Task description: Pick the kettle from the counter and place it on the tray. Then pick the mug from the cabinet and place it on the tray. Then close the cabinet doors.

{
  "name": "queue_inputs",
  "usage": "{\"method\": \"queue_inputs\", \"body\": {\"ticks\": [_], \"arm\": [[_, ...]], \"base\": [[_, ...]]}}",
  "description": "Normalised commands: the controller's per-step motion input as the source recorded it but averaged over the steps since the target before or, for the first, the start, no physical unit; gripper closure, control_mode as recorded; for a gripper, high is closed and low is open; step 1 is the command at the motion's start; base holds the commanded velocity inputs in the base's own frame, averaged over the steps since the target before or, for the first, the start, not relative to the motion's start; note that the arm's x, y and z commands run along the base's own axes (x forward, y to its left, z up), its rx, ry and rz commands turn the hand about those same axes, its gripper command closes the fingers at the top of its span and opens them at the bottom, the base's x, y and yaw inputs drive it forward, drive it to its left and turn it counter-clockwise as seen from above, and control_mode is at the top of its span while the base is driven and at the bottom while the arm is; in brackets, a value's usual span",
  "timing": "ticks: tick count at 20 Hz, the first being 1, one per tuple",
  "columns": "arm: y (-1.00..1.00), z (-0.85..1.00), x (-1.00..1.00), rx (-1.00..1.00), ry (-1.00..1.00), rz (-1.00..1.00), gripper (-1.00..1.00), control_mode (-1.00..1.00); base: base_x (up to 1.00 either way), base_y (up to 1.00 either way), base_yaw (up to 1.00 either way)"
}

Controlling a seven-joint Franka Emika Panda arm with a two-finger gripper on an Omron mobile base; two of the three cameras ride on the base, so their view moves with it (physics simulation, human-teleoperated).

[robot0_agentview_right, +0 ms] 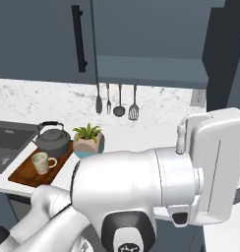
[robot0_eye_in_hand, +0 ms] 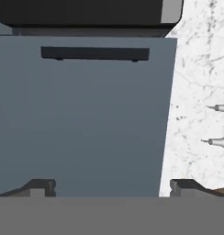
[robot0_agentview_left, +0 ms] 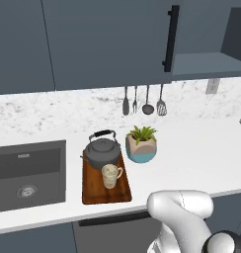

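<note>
The dark grey kettle [robot0_agentview_left: 102, 150] [robot0_agentview_right: 53, 139] stands on the far end of the reddish-brown tray [robot0_agentview_left: 93, 193] [robot0_agentview_right: 19, 173] on the white counter [robot0_agentview_left: 201, 158]. The cream mug [robot0_agentview_left: 111, 175] [robot0_agentview_right: 42, 162] stands on the tray in front of the kettle. Up on the right the cabinet [robot0_agentview_left: 206, 64] [robot0_agentview_right: 151, 66] is open, its shelf bare. One cabinet door [robot0_agentview_right: 225, 54] stands swung out at the right. In the hand view my gripper [robot0_eye_in_hand: 113, 188] is open and holds nothing. It faces a slate-blue door panel [robot0_eye_in_hand: 81, 124] with a black bar handle [robot0_eye_in_hand: 94, 53].
A plant pot [robot0_agentview_left: 141, 146] [robot0_agentview_right: 88, 140] sits just right of the tray. The dark sink [robot0_agentview_left: 28, 173] lies to the left. Several utensils [robot0_agentview_left: 142, 101] [robot0_agentview_right: 117, 101] hang on the marble backsplash. My white arm [robot0_agentview_right: 141, 192] blocks the lower right base view.
</note>
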Motion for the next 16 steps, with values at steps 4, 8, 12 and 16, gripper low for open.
{"method": "queue_inputs", "body": {"ticks": [4, 8, 12, 16], "arm": [[-0.29, 0.04, 0.39, 0.05, 0.00, 0.09, -1.00, -1.00], [-0.27, 0.00, 0.42, 0.04, 0.04, 0.12, -1.00, -1.00], [-0.15, 0.00, 0.50, 0.04, 0.06, 0.17, -1.00, -1.00], [-0.02, 0.00, 0.45, 0.01, 0.11, 0.18, -1.00, -1.00]], "base": [[0.00, 0.00, 0.00], [0.00, 0.00, 0.00], [0.00, 0.00, 0.00], [0.00, 0.00, 0.00]]}}
